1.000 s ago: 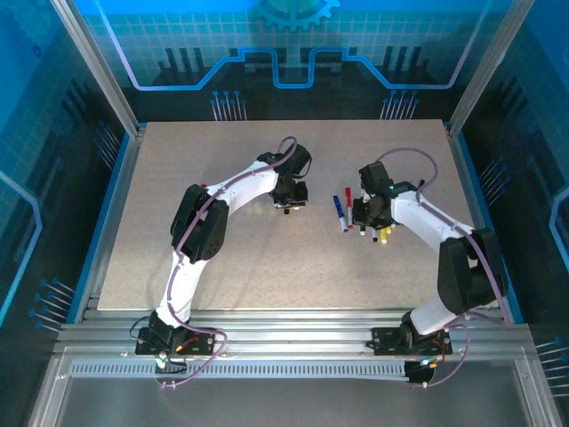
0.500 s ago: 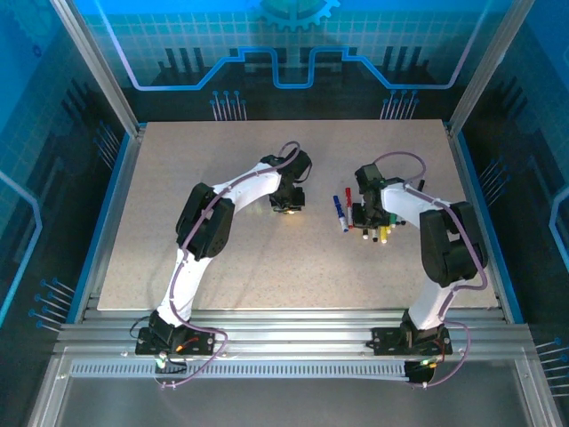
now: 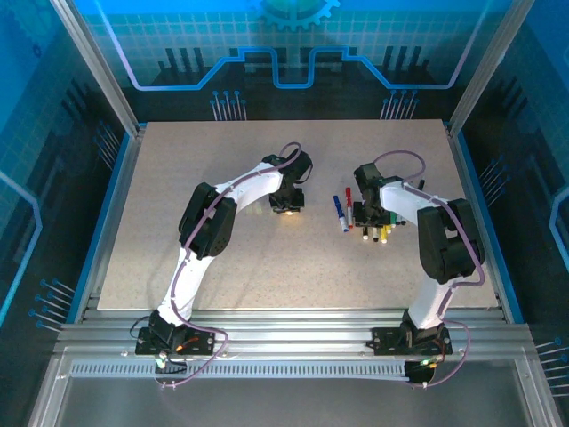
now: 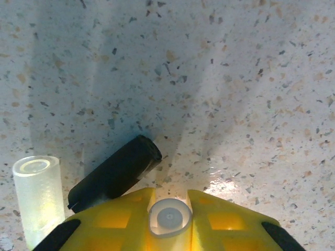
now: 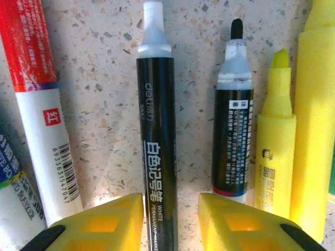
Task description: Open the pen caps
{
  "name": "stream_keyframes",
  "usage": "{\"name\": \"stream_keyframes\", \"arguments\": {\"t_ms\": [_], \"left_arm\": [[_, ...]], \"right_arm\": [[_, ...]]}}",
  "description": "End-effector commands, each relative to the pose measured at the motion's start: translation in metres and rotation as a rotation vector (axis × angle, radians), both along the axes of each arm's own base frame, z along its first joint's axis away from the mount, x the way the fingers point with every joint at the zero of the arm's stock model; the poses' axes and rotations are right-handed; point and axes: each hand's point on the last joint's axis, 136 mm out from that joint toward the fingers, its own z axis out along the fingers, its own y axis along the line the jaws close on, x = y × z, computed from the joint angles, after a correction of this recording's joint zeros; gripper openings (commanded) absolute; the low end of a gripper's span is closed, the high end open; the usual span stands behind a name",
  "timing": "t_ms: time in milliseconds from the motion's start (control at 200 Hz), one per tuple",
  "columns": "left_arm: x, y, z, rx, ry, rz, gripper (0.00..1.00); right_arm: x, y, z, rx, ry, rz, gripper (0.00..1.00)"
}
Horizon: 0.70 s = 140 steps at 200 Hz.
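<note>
Between the yellow fingers of my left gripper point(image 4: 171, 197) sits a white pen cap point(image 4: 170, 219), seen end-on, with both jaws against it. A black pen cap point(image 4: 118, 172) and a clear one point(image 4: 37, 196) lie on the table just to its left. My right gripper point(image 5: 171, 205) stands open over an uncapped black pen point(image 5: 157, 130) with a white tip, with gaps on both sides. Beside it lie another uncapped black pen point(image 5: 233, 130), a yellow highlighter point(image 5: 275, 157) and a red-and-white pen point(image 5: 39, 120). In the top view my left gripper point(image 3: 286, 209) is at mid-table and my right gripper point(image 3: 368, 220) is over the pens point(image 3: 348, 212).
The speckled table point(image 3: 222, 258) has a blue rim and metal posts around it. A second yellow barrel point(image 5: 314, 104) lies just right of the highlighter and a blue-and-white pen point(image 5: 9, 183) at the far left of the pen row. Both arms reach inward from the near edge.
My right gripper has opened and the black pen now lies loose between its fingers; the right elbow swung inward. My left gripper shifted slightly and its jaws eased a little.
</note>
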Motion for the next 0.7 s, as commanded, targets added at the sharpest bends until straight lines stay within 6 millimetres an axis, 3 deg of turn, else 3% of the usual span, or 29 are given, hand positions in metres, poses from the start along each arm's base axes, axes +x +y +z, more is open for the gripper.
{"name": "stream_keyframes", "arguments": {"t_ms": [0,150,345,510,695], "left_arm": [[-0.002,0.004,0.001,0.035,0.007,-0.011,0.25],[-0.001,0.005,0.003,0.040,0.002,-0.004,0.32],[0.001,0.004,0.012,0.026,-0.015,-0.001,0.33],[0.002,-0.007,0.040,-0.058,-0.070,-0.007,0.32],[0.007,-0.012,0.075,-0.117,-0.140,-0.008,0.32]], "right_arm": [[-0.001,-0.003,0.010,0.001,-0.012,-0.030,0.34],[0.001,0.006,0.021,0.034,-0.044,-0.025,0.34],[0.006,0.023,0.039,0.094,-0.100,0.003,0.34],[0.013,0.043,0.049,0.163,-0.138,0.053,0.32],[0.021,0.058,0.047,0.180,-0.136,0.084,0.35]]}}
